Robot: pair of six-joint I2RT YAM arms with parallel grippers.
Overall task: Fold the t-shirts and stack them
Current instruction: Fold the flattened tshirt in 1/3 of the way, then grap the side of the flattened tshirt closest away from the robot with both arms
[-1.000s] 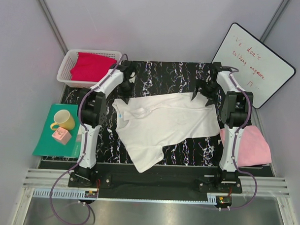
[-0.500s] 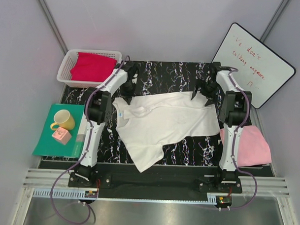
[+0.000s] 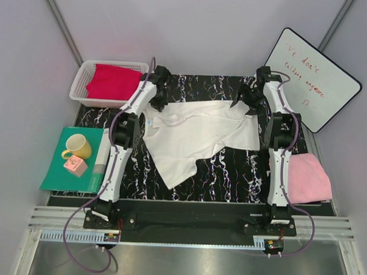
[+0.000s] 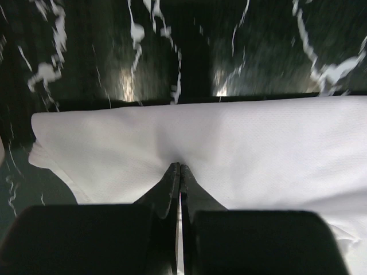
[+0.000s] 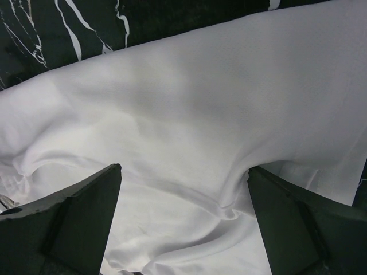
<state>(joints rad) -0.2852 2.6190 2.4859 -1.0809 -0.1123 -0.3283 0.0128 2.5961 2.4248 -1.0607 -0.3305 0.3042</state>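
Looks like the spreading step: my left gripper [image 4: 179, 171] is pinched on the white shirt [image 3: 195, 138] at eleven o'clock on the table [image 3: 230, 178]; my right gripper [image 5: 184, 172] gapes above its one o'clock edge. Next I'd open the left one and lift both away.

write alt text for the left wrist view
The left gripper, shut, pinches a white t-shirt, puckering the cloth at its tips. Beyond the shirt's far edge lies a black table with white veins.
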